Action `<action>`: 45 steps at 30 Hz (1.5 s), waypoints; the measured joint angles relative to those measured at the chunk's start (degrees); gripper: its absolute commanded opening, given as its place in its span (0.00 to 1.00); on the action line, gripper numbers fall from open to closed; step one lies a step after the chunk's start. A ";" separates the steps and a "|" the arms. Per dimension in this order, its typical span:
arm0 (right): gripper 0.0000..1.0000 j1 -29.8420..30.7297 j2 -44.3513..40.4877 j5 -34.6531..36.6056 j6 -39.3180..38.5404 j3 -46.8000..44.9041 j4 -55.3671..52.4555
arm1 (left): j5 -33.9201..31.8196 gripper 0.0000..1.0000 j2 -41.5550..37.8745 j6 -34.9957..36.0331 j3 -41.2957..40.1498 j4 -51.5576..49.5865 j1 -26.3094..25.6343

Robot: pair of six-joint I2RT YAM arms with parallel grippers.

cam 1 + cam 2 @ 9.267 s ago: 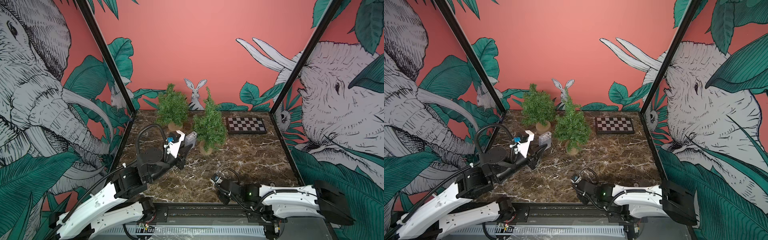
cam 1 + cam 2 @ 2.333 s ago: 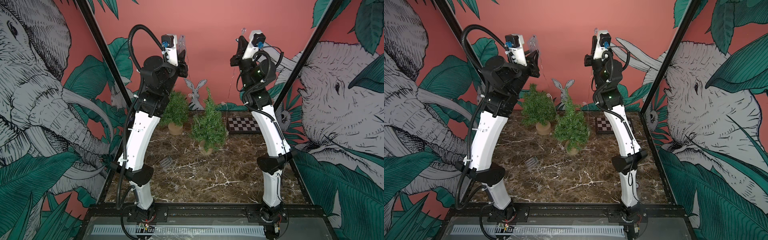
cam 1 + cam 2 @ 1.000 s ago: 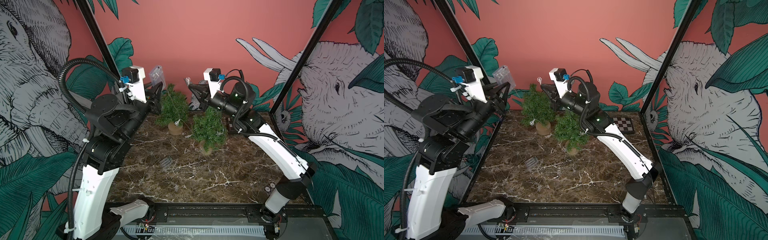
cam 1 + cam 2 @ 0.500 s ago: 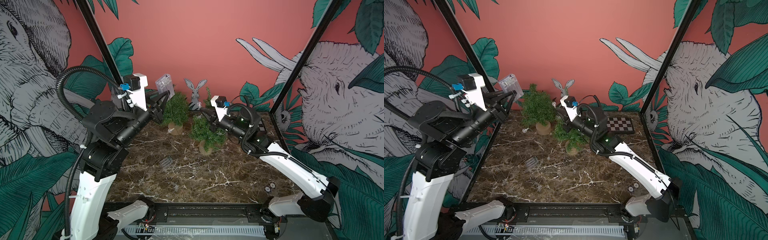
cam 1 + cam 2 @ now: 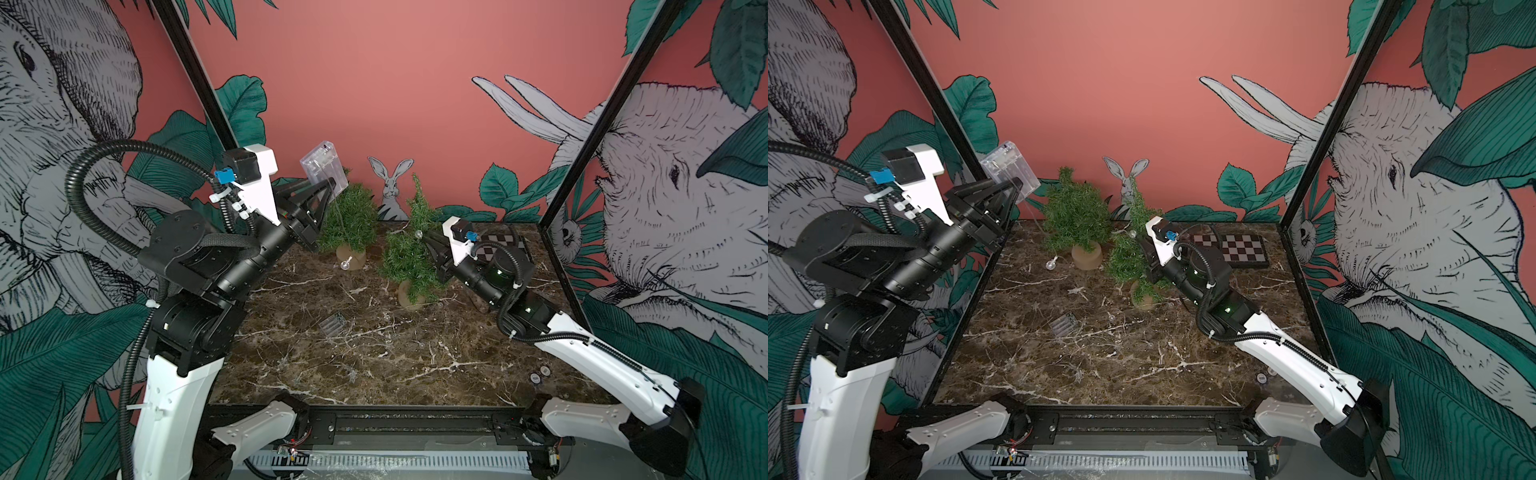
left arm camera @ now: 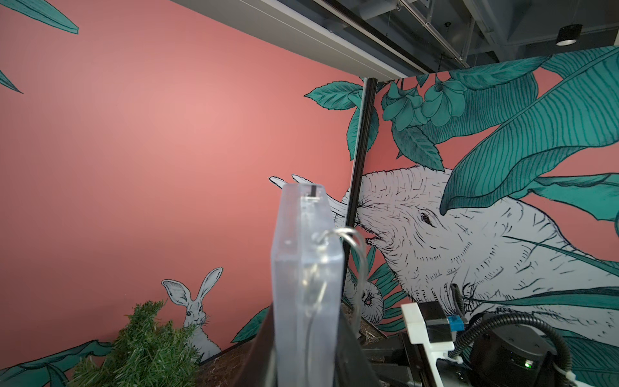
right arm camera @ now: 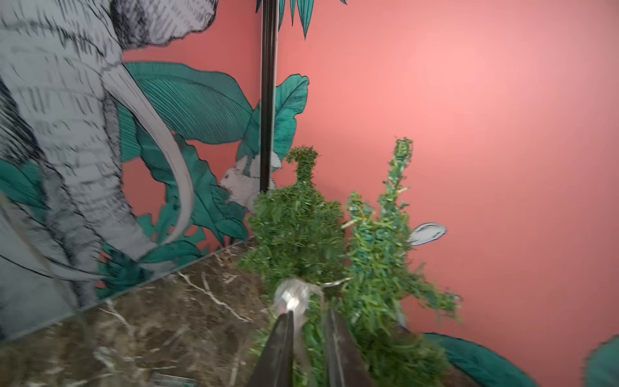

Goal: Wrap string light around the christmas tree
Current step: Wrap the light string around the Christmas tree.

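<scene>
The string light's clear battery box is held in the air at the back left, with my left gripper shut on its lower end. Its thin wire trails down to a bulb on the table. My right gripper is pressed against the right side of the front christmas tree. Its jaws stand a little apart. Another bulb sits just off one fingertip, against the branches.
A second small tree stands behind, beside the battery box. A checkerboard lies at the back right. A clear ribbed piece and a loose bulb lie mid-table. Two small discs rest front right.
The right arm came down from high up. The right gripper dropped to the front tree with a bulb and its jaws parted. The left stayed high, still holding the box.
</scene>
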 measured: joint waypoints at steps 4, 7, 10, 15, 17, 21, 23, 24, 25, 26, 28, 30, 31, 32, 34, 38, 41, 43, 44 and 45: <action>0.55 0.00 -3.45 4.68 -0.57 -4.76 1.16 | 0.63 0.00 0.24 -1.16 0.66 0.59 0.00; 0.62 0.00 -6.45 7.54 -0.72 -8.61 1.36 | 1.46 0.00 0.72 -2.38 1.57 0.92 0.02; 0.73 0.00 -10.43 8.24 -0.90 -12.70 0.52 | 3.19 0.00 1.62 -3.69 2.95 0.87 0.02; 0.79 0.00 -17.57 1.62 -1.44 -17.49 -2.51 | 6.25 0.00 3.91 -5.90 6.71 0.90 0.02; 0.83 0.00 -19.56 -2.62 -1.36 -18.82 -2.91 | 7.43 0.00 4.28 -6.99 7.74 1.03 0.02; 0.90 0.02 -20.33 -12.00 -0.13 -21.73 -1.05 | 9.94 0.00 4.92 -9.92 10.40 2.47 0.02; 0.91 0.17 -18.80 -15.61 0.63 -22.97 0.76 | 10.91 0.00 5.16 -11.47 11.54 3.82 0.02; 0.92 0.46 -17.53 -17.20 1.05 -23.28 1.31 | 11.26 0.00 5.46 -12.33 12.33 4.46 0.02; 0.92 0.79 -16.22 -18.34 1.27 -23.47 1.88 | 11.47 0.00 5.79 -12.81 13.09 4.87 0.02; 0.92 1.31 -14.60 -19.32 1.40 -23.58 2.47 | 11.63 0.00 6.32 -13.46 14.38 5.25 0.02; 0.92 2.71 -11.15 -20.35 1.46 -23.61 3.72 | 11.85 0.00 7.54 -14.53 17.22 5.81 0.02; 0.92 4.55 -7.61 -20.33 1.38 -23.61 5.11 | 12.04 0.00 8.35 -15.72 19.08 6.93 0.02; 0.93 5.51 -5.92 -20.15 1.27 -23.61 5.66 | 12.07 0.00 8.41 -16.15 19.37 7.28 0.02; 0.93 6.54 -4.26 -19.87 1.09 -23.61 6.21 | 12.04 0.00 8.46 -16.63 19.52 7.54 0.02; 0.93 8.50 -1.18 -18.73 0.52 -23.61 7.39 | 12.00 0.00 8.46 -17.31 19.65 7.89 0.02; 0.93 11.82 4.61 -15.13 -0.13 -23.41 10.14 | 11.76 0.00 8.74 -18.23 20.90 8.07 0.02; 0.91 13.44 8.46 -12.44 -0.35 -22.86 11.63 | 11.47 0.00 8.70 -18.53 21.92 8.22 0.02; 0.90 14.12 10.47 -11.13 -0.37 -22.53 13.27 | 11.15 0.00 8.37 -18.51 22.40 8.22 0.02; 0.89 14.40 11.37 -10.64 -0.37 -22.51 14.51 | 10.91 0.00 8.15 -18.49 22.58 8.22 0.02; 0.85 14.64 12.24 -10.03 -0.39 -22.51 15.72 | 10.75 0.00 7.91 -18.49 22.69 8.20 0.02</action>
